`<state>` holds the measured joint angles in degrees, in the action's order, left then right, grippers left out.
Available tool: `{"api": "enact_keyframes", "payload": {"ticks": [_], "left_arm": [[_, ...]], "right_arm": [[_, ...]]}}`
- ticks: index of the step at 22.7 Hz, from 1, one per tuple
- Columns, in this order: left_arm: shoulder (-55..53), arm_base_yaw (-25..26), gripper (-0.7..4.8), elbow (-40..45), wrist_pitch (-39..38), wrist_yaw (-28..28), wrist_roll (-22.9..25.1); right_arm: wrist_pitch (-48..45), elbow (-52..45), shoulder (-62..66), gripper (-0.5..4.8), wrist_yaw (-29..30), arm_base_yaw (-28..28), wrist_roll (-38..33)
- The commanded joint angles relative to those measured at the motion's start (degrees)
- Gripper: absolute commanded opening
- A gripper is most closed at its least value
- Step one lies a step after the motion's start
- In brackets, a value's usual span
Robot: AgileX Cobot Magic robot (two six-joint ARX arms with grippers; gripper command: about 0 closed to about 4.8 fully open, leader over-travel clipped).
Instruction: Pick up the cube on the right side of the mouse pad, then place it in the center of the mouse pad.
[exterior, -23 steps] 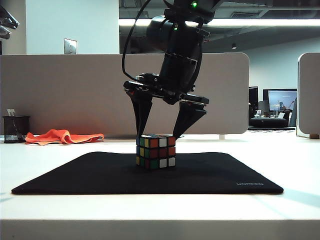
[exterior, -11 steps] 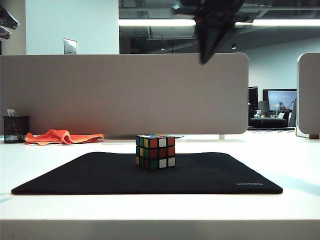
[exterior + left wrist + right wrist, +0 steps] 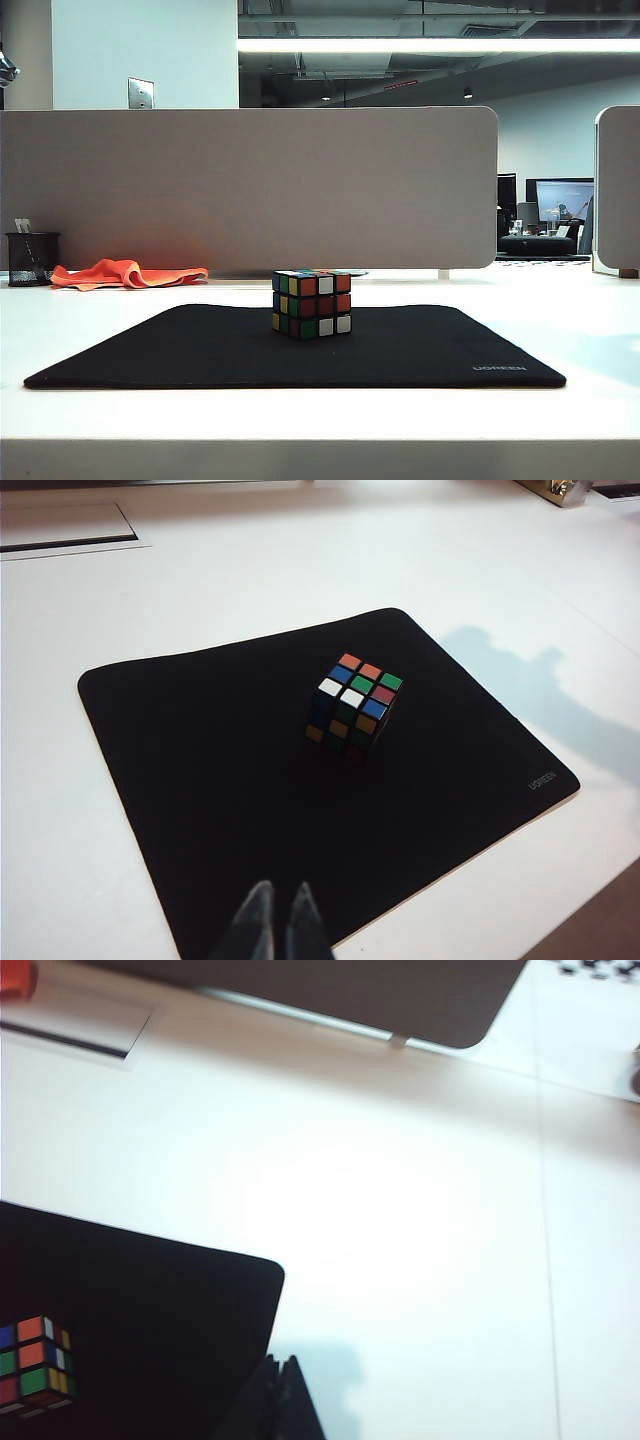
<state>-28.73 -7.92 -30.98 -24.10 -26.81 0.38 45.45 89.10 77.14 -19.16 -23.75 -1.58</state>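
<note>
The cube, black-edged with coloured stickers, rests by itself near the middle of the black mouse pad. No gripper touches it. In the left wrist view the cube sits on the mouse pad, well ahead of my left gripper. That gripper hangs over the pad's near edge, its tips almost together and holding nothing. My right gripper is shut and empty, high over the pad's corner. The cube lies off to one side of it on the mouse pad. Only a bit of my left gripper shows in the exterior view, at the left edge.
An orange cloth and a black pen cup lie at the back left of the white table. A grey partition runs behind the pad, and another stands at the right edge.
A second ago my right gripper stood open astride the cube. It has since risen out of the top of the exterior view with its jaws shut. The cube stays on the pad.
</note>
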Motion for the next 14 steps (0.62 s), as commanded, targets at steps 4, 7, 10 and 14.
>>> {"api": "enact_keyframes", "payload": {"ticks": [4, 7, 10, 14], "left_arm": [[0.2, 0.0, -0.06, -0.3, 0.5, 1.6, -0.1], [0.2, 0.0, -0.06, -0.3, 0.4, 3.1, -0.4], [0.2, -0.1, -0.06, -0.3, 0.3, 3.0, -0.3], [1.7, -0.1, -0.06, -0.2, -1.3, 3.1, -0.1]], "right_arm": [[-17.2, -25.2, -19.1, -0.05, -4.1, 0.1, 0.0], [-20.2, -34.1, -25.7, -0.05, -4.3, 0.1, -0.3], [-22.2, -44.0, -33.7, -0.05, -4.5, 0.1, -2.7], [-22.2, -52.2, -42.9, -0.05, -3.8, 0.1, -9.3]]}}
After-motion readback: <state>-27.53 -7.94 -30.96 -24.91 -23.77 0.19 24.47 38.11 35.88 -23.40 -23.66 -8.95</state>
